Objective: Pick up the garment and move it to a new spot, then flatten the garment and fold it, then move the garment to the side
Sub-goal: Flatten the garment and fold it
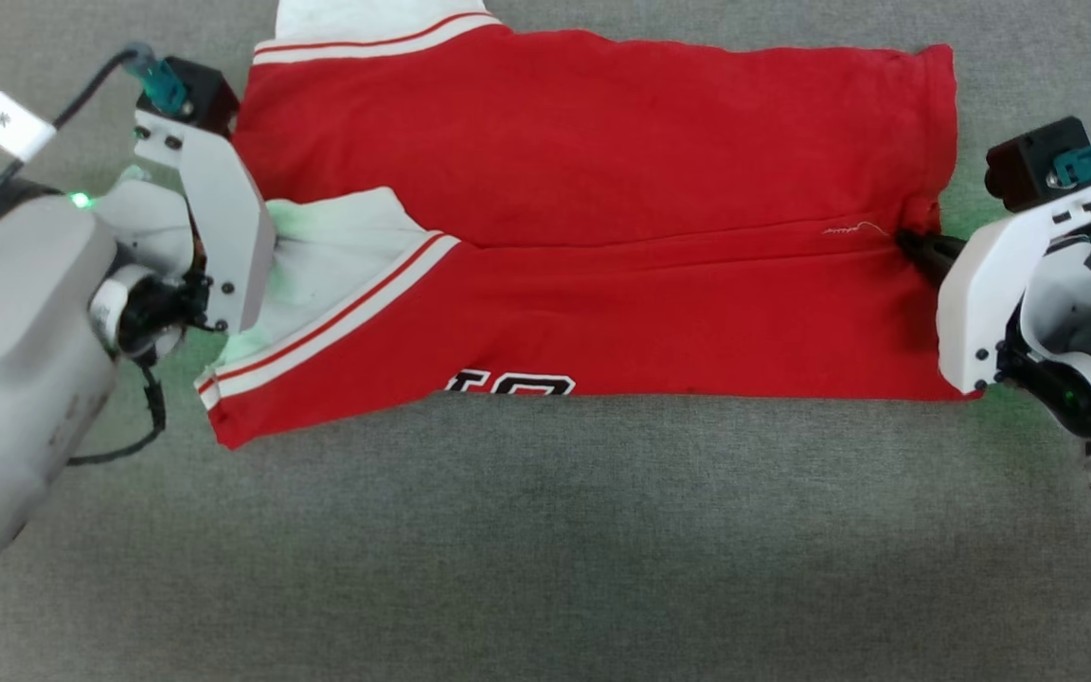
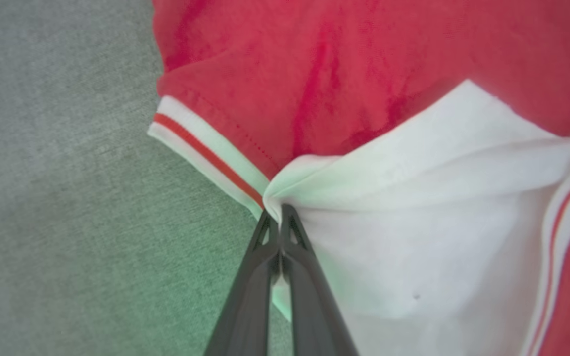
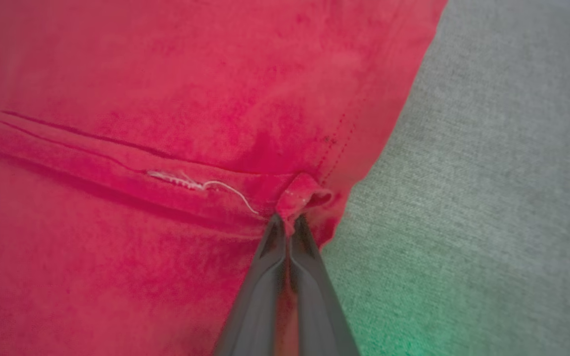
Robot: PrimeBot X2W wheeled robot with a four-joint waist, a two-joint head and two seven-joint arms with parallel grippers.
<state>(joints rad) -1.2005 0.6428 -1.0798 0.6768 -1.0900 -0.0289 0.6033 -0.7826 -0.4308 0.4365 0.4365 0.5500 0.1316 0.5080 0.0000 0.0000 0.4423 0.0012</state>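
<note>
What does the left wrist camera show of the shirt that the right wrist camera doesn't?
Left wrist view: the left gripper pinched shut on a fold of white sleeve, beside white-and-red striped trim. Right wrist view: the right gripper pinched shut on a red hem corner, near a loose white thread. Both: the red garment lying on a grey cloth surface.

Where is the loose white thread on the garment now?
Head view, right side: the loose white thread lies along the garment's folded edge, just left of the right gripper pinching it.
</note>
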